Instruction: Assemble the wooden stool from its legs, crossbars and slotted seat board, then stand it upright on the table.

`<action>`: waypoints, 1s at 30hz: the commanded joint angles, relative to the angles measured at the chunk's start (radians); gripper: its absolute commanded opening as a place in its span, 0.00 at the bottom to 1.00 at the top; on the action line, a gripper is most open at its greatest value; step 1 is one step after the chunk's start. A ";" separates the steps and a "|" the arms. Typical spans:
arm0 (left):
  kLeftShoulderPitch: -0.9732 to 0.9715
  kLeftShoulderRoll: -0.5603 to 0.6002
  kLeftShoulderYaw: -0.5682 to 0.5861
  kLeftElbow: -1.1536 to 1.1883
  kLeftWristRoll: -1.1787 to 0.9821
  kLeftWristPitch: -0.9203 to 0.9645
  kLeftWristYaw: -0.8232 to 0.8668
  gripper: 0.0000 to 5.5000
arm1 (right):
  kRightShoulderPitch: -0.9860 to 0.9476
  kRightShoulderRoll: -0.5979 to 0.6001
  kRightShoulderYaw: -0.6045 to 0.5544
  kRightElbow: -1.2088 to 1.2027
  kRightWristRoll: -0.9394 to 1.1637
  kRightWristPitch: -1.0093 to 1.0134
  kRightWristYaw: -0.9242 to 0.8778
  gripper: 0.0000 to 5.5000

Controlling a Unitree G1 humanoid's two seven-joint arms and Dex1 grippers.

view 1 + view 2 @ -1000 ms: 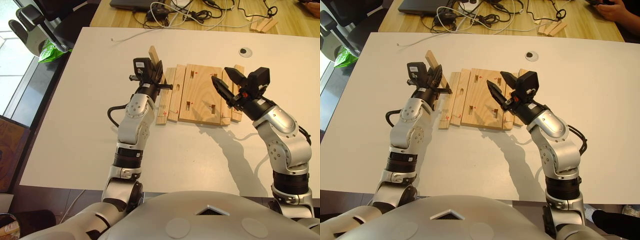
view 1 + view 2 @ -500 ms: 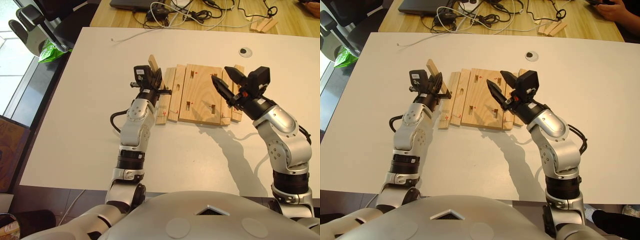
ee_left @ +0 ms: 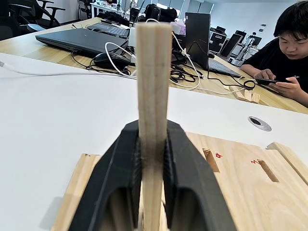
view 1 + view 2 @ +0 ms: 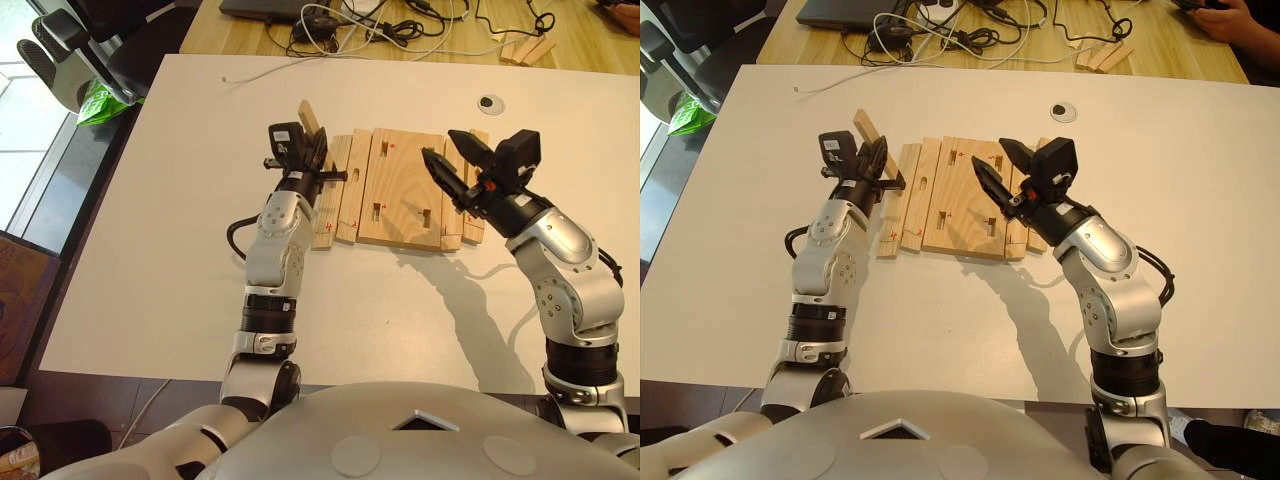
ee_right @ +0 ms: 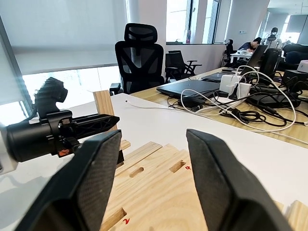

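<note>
The slotted seat board (image 4: pixel 402 187) lies flat in the middle of the white table, with two leg boards (image 4: pixel 340 186) flat against its left side and more pieces (image 4: pixel 474 218) at its right. My left gripper (image 4: pixel 313 155) is shut on a thin wooden slat (image 3: pixel 153 72) that sticks out beyond its fingers over the left leg boards. My right gripper (image 4: pixel 452 155) hangs open above the seat board's right part, holding nothing; its fingers (image 5: pixel 98 178) frame the board in the right wrist view.
A round grommet (image 4: pixel 489 101) sits in the table behind the boards. A white cable (image 4: pixel 262 73) trails on the back left. Behind the table stands a wooden desk (image 4: pixel 230 30) with cables, a laptop and spare wood pieces (image 4: pixel 527 50).
My left arm has shifted slightly, its elbow moving right and the slat's far end swinging a little. The right arm and the boards have stayed put.
</note>
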 commanded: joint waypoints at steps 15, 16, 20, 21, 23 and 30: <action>0.134 0.049 -0.079 -0.097 0.123 0.032 -0.006 0.07 | -0.010 -0.009 -0.016 -0.011 0.001 0.013 -0.001 0.45; 0.142 0.068 -0.097 -0.118 0.153 0.036 -0.009 0.07 | -0.012 -0.009 -0.016 -0.010 0.001 0.013 -0.001 0.45; 0.198 0.149 -0.123 -0.199 0.230 0.075 -0.031 0.07 | -0.014 -0.011 -0.025 -0.014 0.002 0.015 -0.004 0.45; 0.219 0.169 -0.113 -0.215 0.232 0.085 -0.041 0.07 | -0.012 -0.011 -0.028 -0.016 0.002 0.015 -0.006 0.45; 0.253 0.188 -0.076 -0.226 0.206 0.106 -0.062 0.07 | -0.007 -0.010 -0.033 -0.021 0.002 0.016 -0.009 0.45; 0.328 0.134 0.099 -0.165 0.025 0.114 -0.087 0.07 | -0.005 -0.015 -0.046 -0.027 0.005 0.016 -0.011 0.45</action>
